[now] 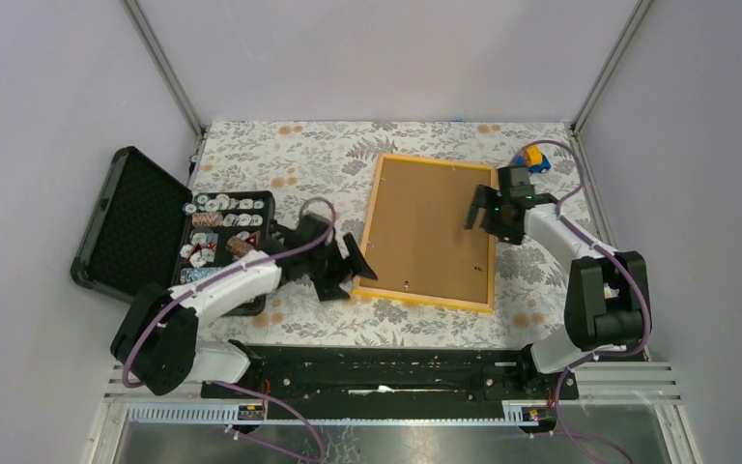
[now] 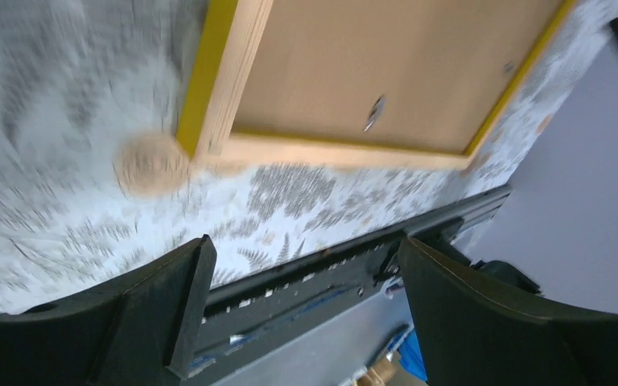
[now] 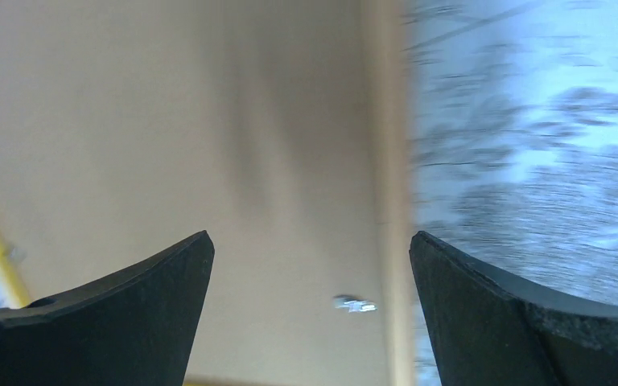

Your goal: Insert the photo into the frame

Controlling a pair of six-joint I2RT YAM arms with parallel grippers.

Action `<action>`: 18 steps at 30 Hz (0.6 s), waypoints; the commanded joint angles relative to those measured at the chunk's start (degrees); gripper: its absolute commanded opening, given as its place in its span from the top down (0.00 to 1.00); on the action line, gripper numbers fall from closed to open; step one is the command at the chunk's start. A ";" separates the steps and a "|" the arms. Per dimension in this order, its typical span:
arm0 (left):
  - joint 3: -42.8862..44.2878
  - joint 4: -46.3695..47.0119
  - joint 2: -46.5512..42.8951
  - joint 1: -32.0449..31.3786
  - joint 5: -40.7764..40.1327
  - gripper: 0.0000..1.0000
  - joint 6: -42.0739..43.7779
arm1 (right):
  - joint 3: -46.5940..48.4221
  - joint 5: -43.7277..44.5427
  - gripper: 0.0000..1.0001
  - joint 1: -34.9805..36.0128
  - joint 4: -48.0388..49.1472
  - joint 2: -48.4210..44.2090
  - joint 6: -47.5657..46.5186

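Note:
The yellow-orange frame (image 1: 372,220) lies face down on the floral cloth, with the brown backing sheet (image 1: 430,227) sitting in it. The photo is not in view. My left gripper (image 1: 351,278) is open and empty, just off the frame's near-left corner. In the left wrist view (image 2: 302,281) the frame's corner (image 2: 208,80) is ahead of the fingers. My right gripper (image 1: 484,215) is open and empty above the frame's right edge. In the right wrist view (image 3: 311,273) it is over the backing (image 3: 169,121) and a small metal tab (image 3: 356,304).
An open black case (image 1: 126,222) with several round chips stands at the left, close behind my left arm. A small blue and yellow toy car (image 1: 533,158) sits at the back right. A black rail (image 1: 386,372) runs along the near edge.

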 commanded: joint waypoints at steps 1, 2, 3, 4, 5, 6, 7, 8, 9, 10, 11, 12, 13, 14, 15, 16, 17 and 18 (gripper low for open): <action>-9.05 7.64 -2.76 -9.07 -5.67 0.10 -22.49 | -1.78 7.02 0.00 -6.66 -4.32 -0.50 -2.42; -10.45 9.70 -2.87 -10.32 -6.48 0.11 -24.69 | -2.35 5.48 0.00 -7.70 -3.62 -0.22 -2.49; -11.23 11.14 -2.44 -11.19 -7.43 0.12 -26.35 | -2.68 4.44 0.01 -8.16 -3.26 0.42 -2.40; -11.71 12.17 -1.66 -11.68 -7.94 0.13 -27.71 | -2.75 4.01 0.02 -8.30 -3.16 0.85 -2.17; -11.77 13.54 -0.62 -11.78 -8.02 0.14 -28.40 | -3.09 3.59 0.07 -8.29 -2.79 1.05 -1.97; -11.41 14.98 0.56 -11.79 -8.07 0.16 -28.42 | -3.82 2.84 0.11 -8.31 -1.81 1.08 -1.75; -10.42 15.63 2.57 -11.83 -8.23 0.16 -27.90 | -4.59 2.18 0.14 -8.33 -0.85 1.10 -1.49; -9.33 15.85 4.11 -11.82 -8.59 0.17 -27.19 | -5.08 1.71 0.17 -8.30 -0.20 1.25 -1.34; -8.28 16.11 5.41 -12.04 -9.07 0.17 -26.37 | -5.65 0.79 0.20 -8.29 0.37 1.55 -1.23; -7.45 16.17 6.65 -12.14 -9.31 0.17 -26.10 | -6.40 -0.51 0.22 -8.32 1.24 1.68 -1.03; -6.92 16.42 7.62 -12.32 -9.28 0.18 -26.28 | -7.20 -1.38 0.22 -8.30 2.01 1.87 -0.72; -6.75 17.08 8.43 -12.44 -9.31 0.18 -26.46 | -7.60 -2.22 0.24 -8.30 2.48 2.25 -0.65; -6.67 17.78 9.14 -12.48 -9.50 0.19 -26.52 | -7.70 -1.97 0.27 -8.31 2.59 2.65 -0.89; -6.36 18.10 9.89 -12.44 -9.97 0.20 -26.30 | -7.64 -1.37 0.31 -8.30 2.41 2.91 -1.15; -5.91 18.31 10.56 -12.43 -11.39 0.21 -25.50 | -7.60 -0.88 0.37 -8.28 2.35 2.87 -1.35; -5.14 18.05 11.25 -12.41 -12.63 0.22 -24.56 | -7.83 -0.57 0.42 -8.30 2.38 2.59 -1.43; -4.22 17.65 12.20 -12.31 -13.66 0.23 -23.72 | -8.34 -0.41 0.47 -8.33 2.68 2.08 -1.46; -3.49 17.71 13.04 -12.17 -14.50 0.25 -22.93 | -9.24 -0.31 0.51 -8.23 3.17 1.43 -1.15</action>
